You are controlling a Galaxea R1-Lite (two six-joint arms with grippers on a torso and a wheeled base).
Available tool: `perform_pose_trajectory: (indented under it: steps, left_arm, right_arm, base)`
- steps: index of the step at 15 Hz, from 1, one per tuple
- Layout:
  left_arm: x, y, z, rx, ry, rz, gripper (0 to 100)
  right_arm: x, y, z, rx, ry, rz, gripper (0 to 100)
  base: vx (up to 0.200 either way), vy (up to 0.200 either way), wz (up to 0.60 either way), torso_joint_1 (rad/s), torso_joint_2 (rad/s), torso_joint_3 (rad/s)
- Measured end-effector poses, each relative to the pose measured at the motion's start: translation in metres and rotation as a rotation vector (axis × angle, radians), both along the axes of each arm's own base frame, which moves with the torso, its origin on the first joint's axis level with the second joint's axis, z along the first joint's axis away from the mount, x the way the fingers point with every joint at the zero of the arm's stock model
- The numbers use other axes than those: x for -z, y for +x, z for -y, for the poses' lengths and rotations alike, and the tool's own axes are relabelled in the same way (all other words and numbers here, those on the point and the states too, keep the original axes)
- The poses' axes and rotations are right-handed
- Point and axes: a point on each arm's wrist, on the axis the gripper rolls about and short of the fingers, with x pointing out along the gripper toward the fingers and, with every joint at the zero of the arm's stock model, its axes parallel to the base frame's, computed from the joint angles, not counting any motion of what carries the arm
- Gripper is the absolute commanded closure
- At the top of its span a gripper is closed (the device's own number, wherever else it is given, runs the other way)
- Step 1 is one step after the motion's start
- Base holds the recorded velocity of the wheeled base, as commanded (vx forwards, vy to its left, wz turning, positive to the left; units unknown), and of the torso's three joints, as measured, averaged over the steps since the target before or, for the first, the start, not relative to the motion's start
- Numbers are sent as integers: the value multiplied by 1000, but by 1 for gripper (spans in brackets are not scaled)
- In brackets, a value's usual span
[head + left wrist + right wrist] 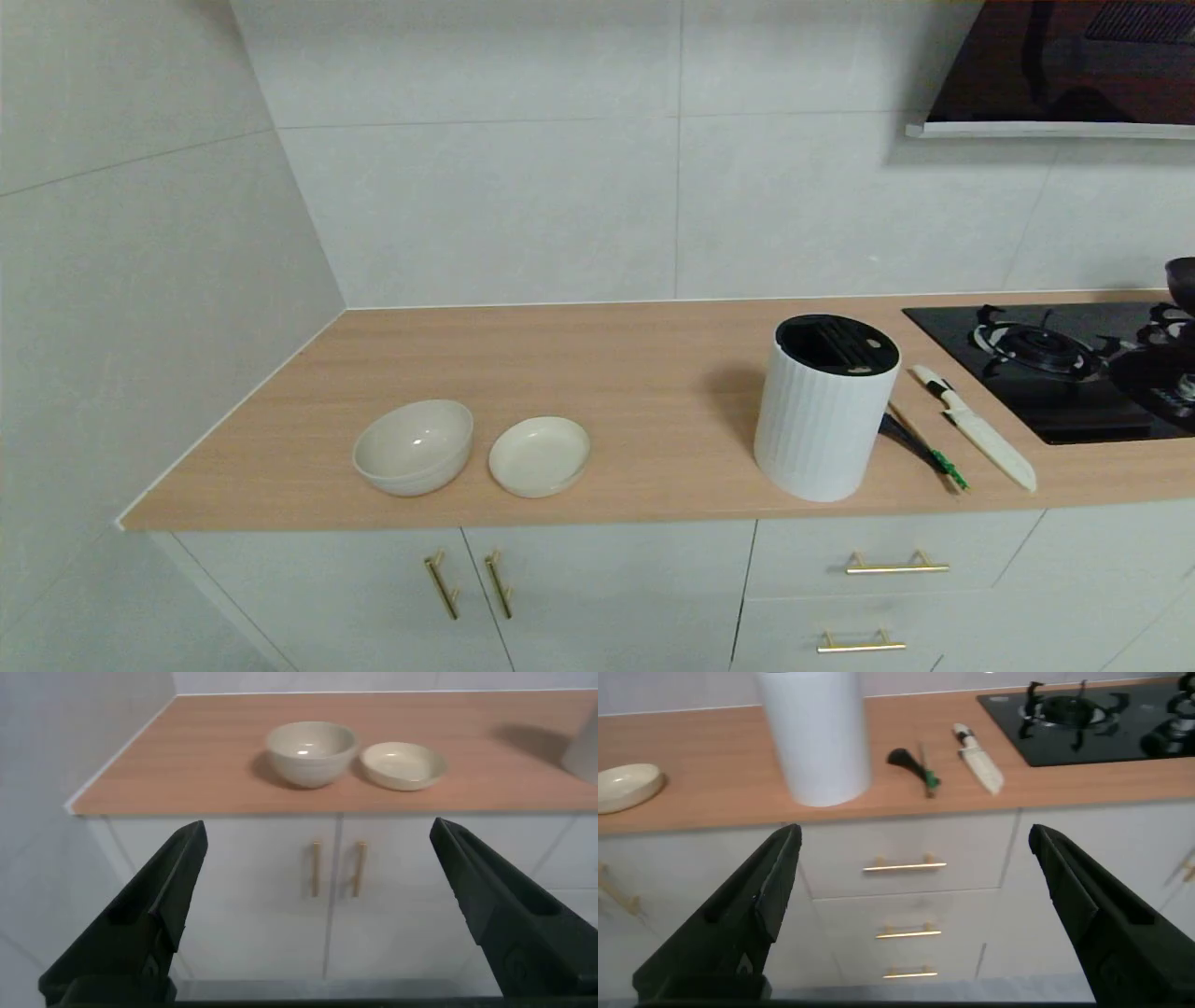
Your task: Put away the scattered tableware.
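My left gripper (318,826) is spread wide and holds nothing, low in front of the cabinet doors (334,873). Ahead of and above it, on the table (187,756), a deep bowl (310,752) sits open side up. A shallow dish (403,765) lies just beside it, on the side towards my right gripper (913,831). That one is equally wide and holds nothing. Ahead of it stands the white ribbed holder (814,733); I cannot tell what its black slotted top (837,343) contains. Outboard of it lie a dark green-tipped utensil (915,766) and a knife (977,759).
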Motion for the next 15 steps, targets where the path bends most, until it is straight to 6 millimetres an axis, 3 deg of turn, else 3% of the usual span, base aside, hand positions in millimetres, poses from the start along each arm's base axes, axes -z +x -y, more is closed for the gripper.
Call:
perform_pose_trajectory:
  steps: [14,15]
  left_arm:
    - [0,0,0,0,0,2,0]
    - [0,0,0,0,0,0,0]
  right_arm:
    - [0,0,0,-1,0,1,0]
    - [0,0,0,0,0,0,0]
  base:
    - [0,200,0,3,3,2]
    - [0,0,0,0,0,0]
